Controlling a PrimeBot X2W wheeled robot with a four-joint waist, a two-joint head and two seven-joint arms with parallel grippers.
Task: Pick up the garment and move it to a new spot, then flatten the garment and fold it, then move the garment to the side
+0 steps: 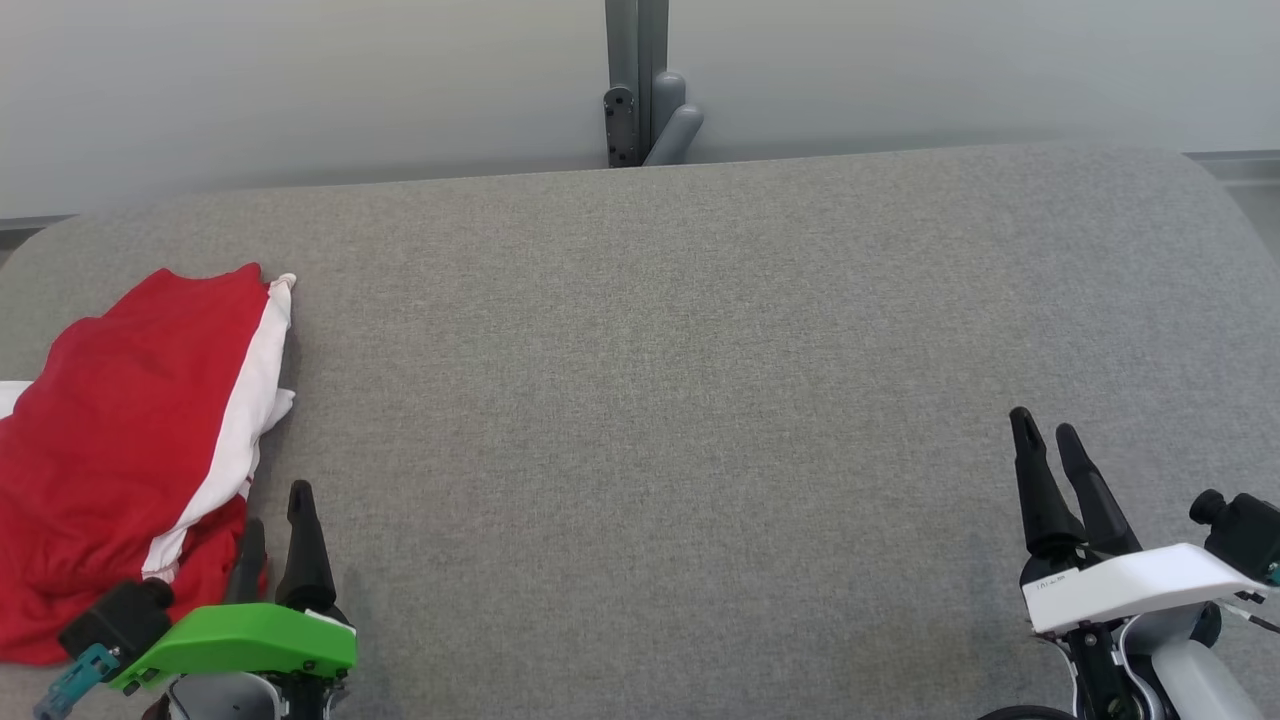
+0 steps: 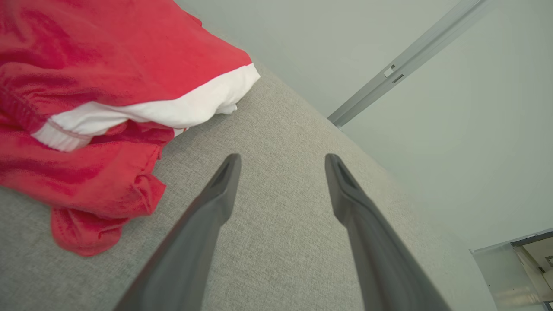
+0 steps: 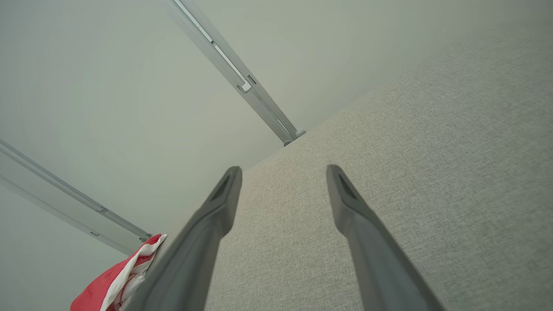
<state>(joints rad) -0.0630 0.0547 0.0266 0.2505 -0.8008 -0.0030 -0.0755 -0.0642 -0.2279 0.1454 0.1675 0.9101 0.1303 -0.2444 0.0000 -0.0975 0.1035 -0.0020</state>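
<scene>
We see the red & white garment lying in a loose heap at the left edge of the grey fabric-covered table, toward the near-left corner. The left gripper hangs just beside it on the right side, jaws wide apart w/ nothing between them; its fingers are over bare fabric. The right gripper is at the near-right corner, well apart from the garment, jaws apart & empty too.
</scene>
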